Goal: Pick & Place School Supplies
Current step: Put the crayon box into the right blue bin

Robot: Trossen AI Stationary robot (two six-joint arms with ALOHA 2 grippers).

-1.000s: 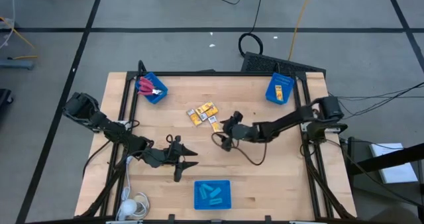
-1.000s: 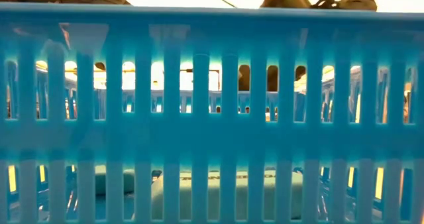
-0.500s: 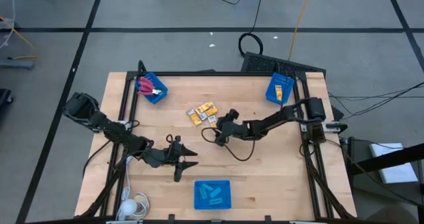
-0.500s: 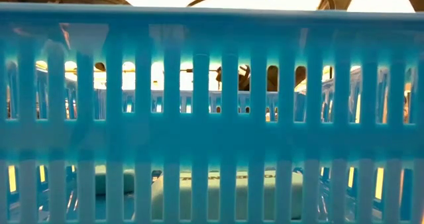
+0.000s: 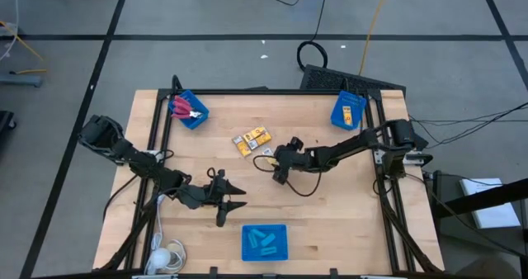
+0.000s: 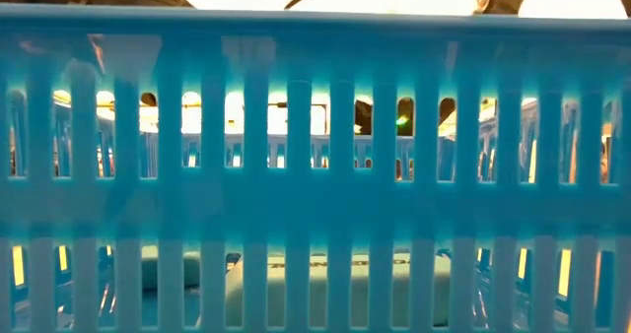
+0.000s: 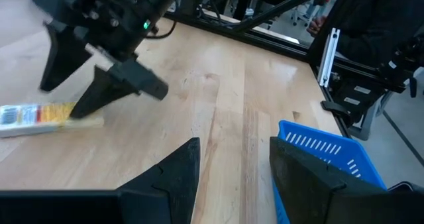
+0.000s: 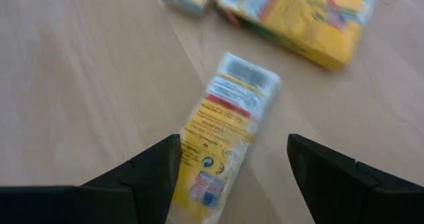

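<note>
Sorting partly done, by my read. Scissors (image 5: 183, 108) sit in the far-left bin (image 5: 195, 117), blue pieces (image 5: 263, 241) in the near bin (image 5: 264, 243), one yellow pack (image 5: 350, 111) in the far-right bin (image 5: 341, 117). Several yellow packs (image 5: 252, 140) lie loose mid-desk (image 5: 330, 205). I hold the right hand (image 5: 275, 157) over the nearest loose pack (image 8: 224, 121), fingers spread, nothing gripped. Left hand (image 5: 234, 196) waits near the front, open and empty. Loose packs are left to bin.

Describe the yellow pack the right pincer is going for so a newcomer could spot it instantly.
Start at the wooden table and find the cluster of yellow packs near its middle. The target pack lies just apart from that cluster, on the side facing the open right pincer, lined up between that pincer's fingers.
</note>
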